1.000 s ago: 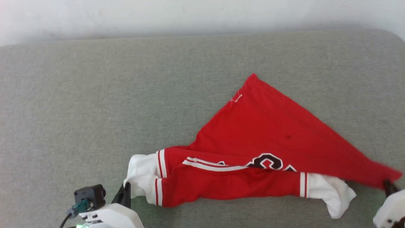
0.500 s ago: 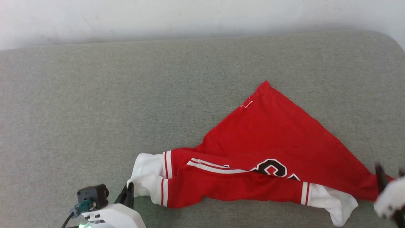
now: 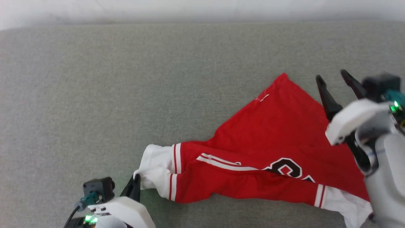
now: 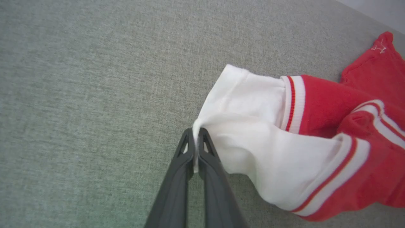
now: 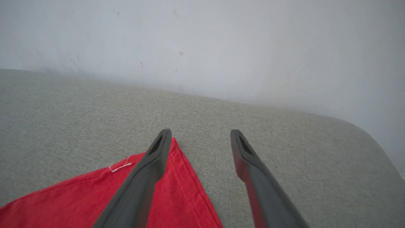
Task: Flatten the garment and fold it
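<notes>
Grey-green woven desk (image 3: 126, 79), rounded at one far corner (seen in the right wrist view). Just behind the desk, plain whitish wall (image 5: 221, 38), faintly scuffed.

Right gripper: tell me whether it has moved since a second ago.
Yes. The right gripper has left the garment's near right corner and gone forward, now open beside its far red tip.
</notes>
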Tool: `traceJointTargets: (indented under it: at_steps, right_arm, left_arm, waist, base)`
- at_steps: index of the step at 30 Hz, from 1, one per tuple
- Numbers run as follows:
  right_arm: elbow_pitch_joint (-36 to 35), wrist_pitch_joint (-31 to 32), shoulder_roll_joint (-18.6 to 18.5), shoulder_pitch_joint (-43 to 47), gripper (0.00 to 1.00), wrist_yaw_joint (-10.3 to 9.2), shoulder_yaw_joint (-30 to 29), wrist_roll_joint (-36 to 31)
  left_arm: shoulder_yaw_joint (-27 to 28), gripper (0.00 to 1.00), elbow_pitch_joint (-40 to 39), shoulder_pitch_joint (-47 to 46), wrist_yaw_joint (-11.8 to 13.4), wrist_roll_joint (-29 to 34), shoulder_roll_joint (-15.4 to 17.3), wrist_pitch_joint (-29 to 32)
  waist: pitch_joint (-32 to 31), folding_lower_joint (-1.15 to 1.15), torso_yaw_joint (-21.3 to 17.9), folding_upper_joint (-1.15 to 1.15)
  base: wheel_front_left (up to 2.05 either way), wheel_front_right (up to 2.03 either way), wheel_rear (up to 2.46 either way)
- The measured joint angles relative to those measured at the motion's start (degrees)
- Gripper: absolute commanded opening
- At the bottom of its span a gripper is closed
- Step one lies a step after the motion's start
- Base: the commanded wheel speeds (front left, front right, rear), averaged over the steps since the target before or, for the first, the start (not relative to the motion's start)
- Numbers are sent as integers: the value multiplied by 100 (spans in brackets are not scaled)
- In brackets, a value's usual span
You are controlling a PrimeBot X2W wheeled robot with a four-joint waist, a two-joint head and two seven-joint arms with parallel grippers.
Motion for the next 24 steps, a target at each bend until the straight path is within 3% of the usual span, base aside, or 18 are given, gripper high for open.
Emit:
traceJointTargets:
  at_steps: [5, 11, 17, 18, 19, 20, 21, 24]
  right_arm:
    - [1005, 570, -176, -950, 100, 1, 468, 152]
    - [1869, 1824, -207, -1769, 100, 1, 966, 196]
    - [2180, 2926, -298, -2152, 100, 0, 1395, 172]
    - [2185, 3004, -320, -2198, 75, 0, 1439, 171]
    - [2194, 3056, -321, -2214, 33, 0, 1452, 187]
    - [2199, 3083, -316, -2212, 13, 0, 1455, 200]
    - [2195, 3072, -316, -2203, 0, 0, 1444, 233]
    - [2080, 2666, -312, -2065, 0, 1, 1312, 245]
  left_arm:
    - [-67, 0, 54, -147, -9, 1, -81, -70]
    - [-179, 0, 134, -320, -71, 0, -142, -174]
    - [-229, 0, 227, -425, -119, -1, -219, -267]
    - [-231, 0, 238, -428, -121, -7, -221, -275]
    - [-230, 0, 253, -428, -121, -19, -223, -278]
    - [-230, 0, 267, -429, -121, -32, -223, -280]
    - [-229, 0, 282, -429, -121, -44, -223, -293]
    - [-218, 0, 336, -427, -121, -58, -211, -302]
  waist:
    - [230, 1, 164, 0]
    - [460, 1, 400, 0]
    - [570, 0, 585, 0]
    - [573, 0, 600, 0]
    - [567, 0, 607, 0]
    - [554, 0, 609, 0]
    - [535, 0, 605, 0]
    - [454, 0, 568, 0]
  base:
    - [0, 0, 0]
    - [0, 0, 0]
    - [0, 0, 0]
    - [0, 0, 0]
    - [0, 0, 0]
    - [0, 0, 0]
    - [0, 0, 0]
    - [0, 0, 0]
